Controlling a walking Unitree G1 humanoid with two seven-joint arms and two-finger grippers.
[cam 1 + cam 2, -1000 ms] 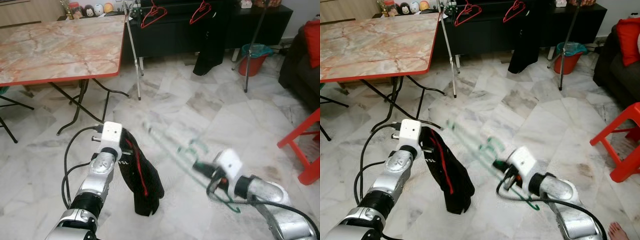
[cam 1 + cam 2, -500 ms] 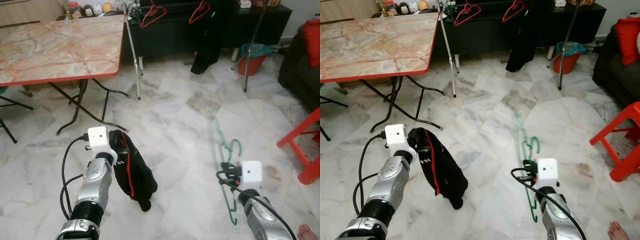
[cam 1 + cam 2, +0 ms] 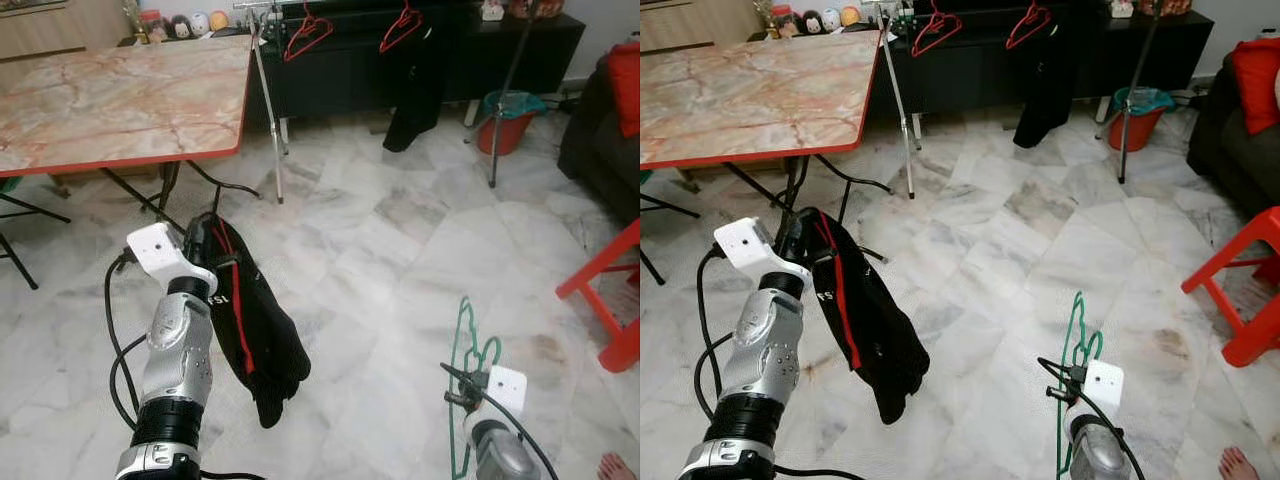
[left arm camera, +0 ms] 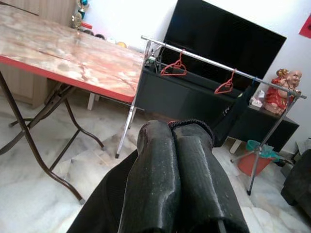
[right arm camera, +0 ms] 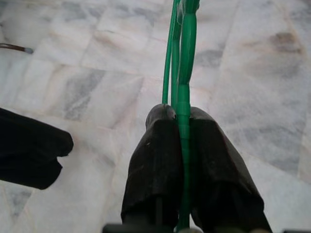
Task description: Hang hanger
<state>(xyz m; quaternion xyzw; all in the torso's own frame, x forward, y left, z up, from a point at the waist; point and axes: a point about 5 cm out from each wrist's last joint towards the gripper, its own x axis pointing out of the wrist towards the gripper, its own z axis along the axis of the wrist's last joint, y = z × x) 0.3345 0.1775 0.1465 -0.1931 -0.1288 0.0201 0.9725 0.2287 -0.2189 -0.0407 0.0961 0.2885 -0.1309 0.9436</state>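
A white marble floor (image 3: 380, 230) runs back to a red-edged folding table (image 3: 120, 95) on the robot's left and a metal clothes rail (image 4: 221, 65) before a black cabinet, with two red hangers (image 3: 308, 27) and a dark garment on it. A red stool (image 3: 610, 300) stands at the right. The left wrist view shows the left gripper (image 4: 176, 160) with fingers (image 4: 153, 179) pressed together on black cloth (image 3: 245, 320), the rail well beyond. The right wrist view shows the right gripper (image 5: 182, 131) clamped on the green hanger (image 5: 181, 58). From the head, the hanger (image 3: 462, 385) stands near upright over the floor, its long axis pointing away from the robot.
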